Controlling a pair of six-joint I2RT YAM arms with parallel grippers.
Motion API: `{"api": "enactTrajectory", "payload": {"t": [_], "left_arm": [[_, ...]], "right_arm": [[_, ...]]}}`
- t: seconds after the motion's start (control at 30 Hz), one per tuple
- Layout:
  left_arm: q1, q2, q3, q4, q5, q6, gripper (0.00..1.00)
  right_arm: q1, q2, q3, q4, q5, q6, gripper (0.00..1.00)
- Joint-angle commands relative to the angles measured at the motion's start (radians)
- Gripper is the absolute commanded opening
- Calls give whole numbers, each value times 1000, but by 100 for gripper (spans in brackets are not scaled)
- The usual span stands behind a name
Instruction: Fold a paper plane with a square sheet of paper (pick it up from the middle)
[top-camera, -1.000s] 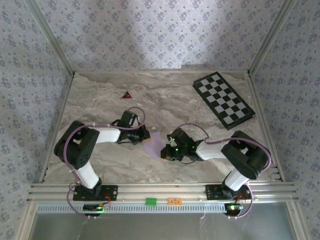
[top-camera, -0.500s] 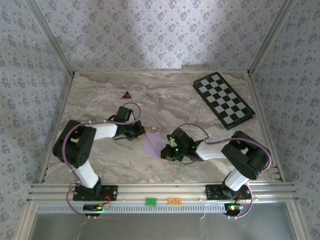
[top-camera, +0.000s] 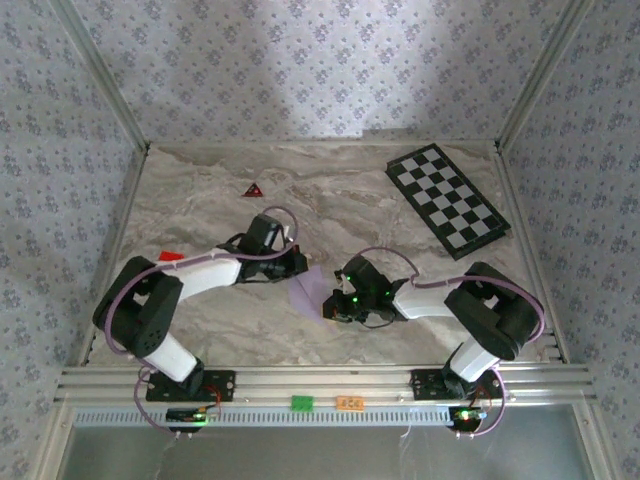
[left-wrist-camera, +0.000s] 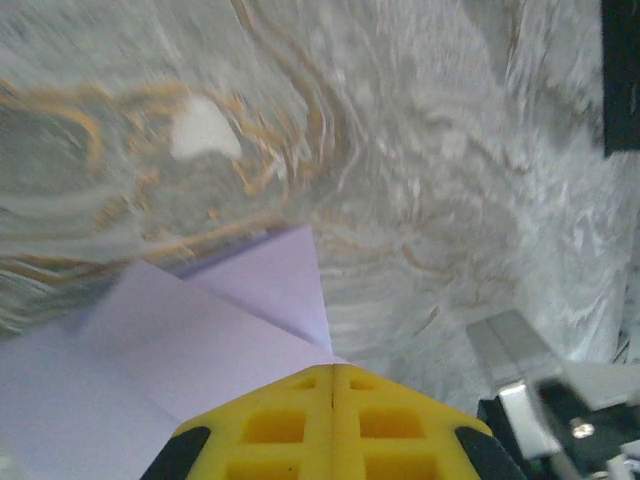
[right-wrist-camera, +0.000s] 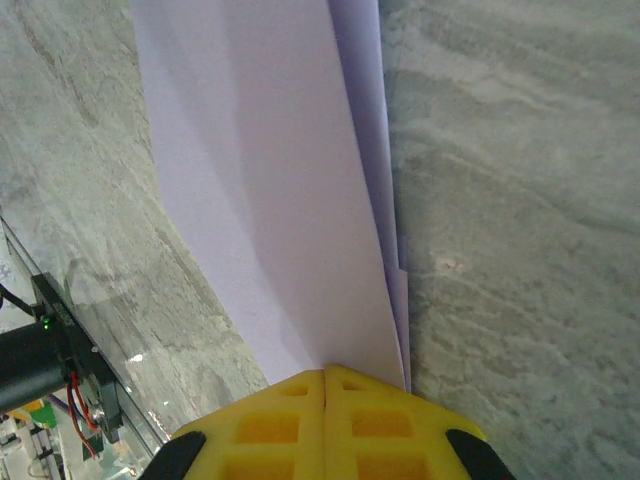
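On the left of the marble table (top-camera: 200, 200), a small red bit (top-camera: 168, 256) lay just beside your left arm; too small to tell what it was. Farther back sat the small dark red triangle (top-camera: 252, 190), flat and well apart from both arms.

Your left gripper (top-camera: 295, 267) was reaching toward the middle of the table. In its wrist view the left gripper (left-wrist-camera: 333, 370) was clenched, yellow pads tight together. The lilac paper (left-wrist-camera: 200, 340) ran under its tips, with a folded triangular flap pointing away. You couldn't tell if the pads nipped the paper or just sat on it.

The lilac paper (top-camera: 310, 290) was in the middle of the table between your two grippers, partly folded with layered edges.

Your right gripper (top-camera: 328, 305) was at the paper's right side. In its wrist view the right gripper (right-wrist-camera: 325, 372) was closed, pads together. The lilac paper (right-wrist-camera: 270, 180) narrowed straight into the seam, pinched there, with stacked layers along one edge.

Far right at the back, the black-and-white checkered board (top-camera: 447, 200) lay flat and angled, well apart from the paper.
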Motion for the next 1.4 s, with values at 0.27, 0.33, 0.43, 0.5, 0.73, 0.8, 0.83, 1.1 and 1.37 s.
{"api": "enactTrajectory", "payload": {"t": [0.27, 0.33, 0.43, 0.5, 0.73, 0.8, 0.83, 1.1, 1.37], "left_arm": [[-8, 125, -50, 31, -21, 29, 0], [-7, 134, -54, 31, -21, 30, 0], [-6, 139, -65, 45, -22, 26, 0], [-6, 143, -68, 46, -22, 28, 0], [-3, 150, -68, 47, -26, 27, 0], [2, 157, -69, 49, -26, 25, 0], [3, 160, -70, 52, -22, 24, 0], [13, 170, -83, 54, -29, 21, 0], [19, 172, -83, 55, -23, 17, 0]], "right_arm": [[-8, -12, 119, -283, 17, -61, 0], [-3, -9, 157, -279, 16, -59, 0], [-4, 20, 199, -263, 26, -52, 0], [-7, 63, 223, -259, 30, -51, 0], [-12, 169, 199, -205, 13, -43, 0], [-11, 148, 166, -176, -7, -39, 0], [-8, 131, 151, -177, -13, -40, 0], [2, 1, 29, -168, -21, -24, 0], [36, -93, -47, -182, -5, -8, 0]]}}
